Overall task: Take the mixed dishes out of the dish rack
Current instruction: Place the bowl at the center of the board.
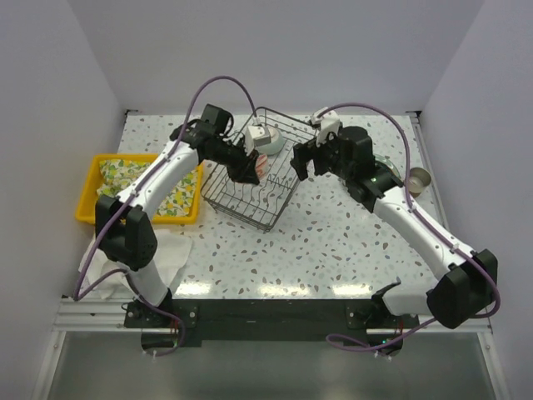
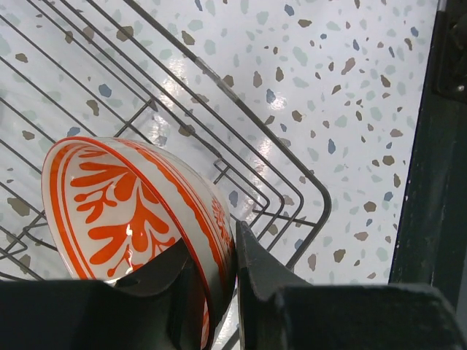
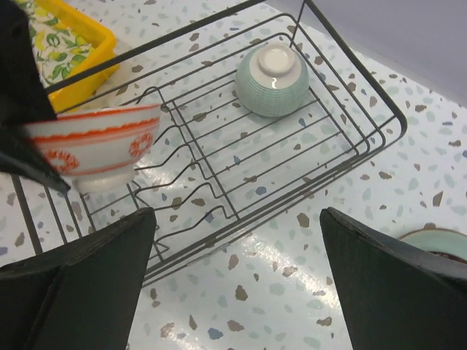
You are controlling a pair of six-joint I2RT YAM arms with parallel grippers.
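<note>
Across the speckled table (image 1: 333, 242), the dish rack (image 1: 241, 200) sits near the middle, with a yellow tray (image 1: 86, 200) apart at the left edge. The left claw (image 2: 219, 251) is pinching the rim of the red-patterned bowl (image 2: 124, 211) above the rack — one finger within, one outside. The right claw (image 3: 237, 248) hangs spread wide and empty over the rack's edge. A celadon bowl (image 3: 273, 80) lies upside down in the rack's far corner. A beige cup (image 1: 418, 179) stands on the table — off to the right.

Speckled terrazzo table (image 1: 333, 242), black wire dish rack (image 1: 250, 202), yellow tray (image 1: 83, 204), beige cup (image 1: 418, 179), perhaps white cloth (image 1: 176, 254).
</note>
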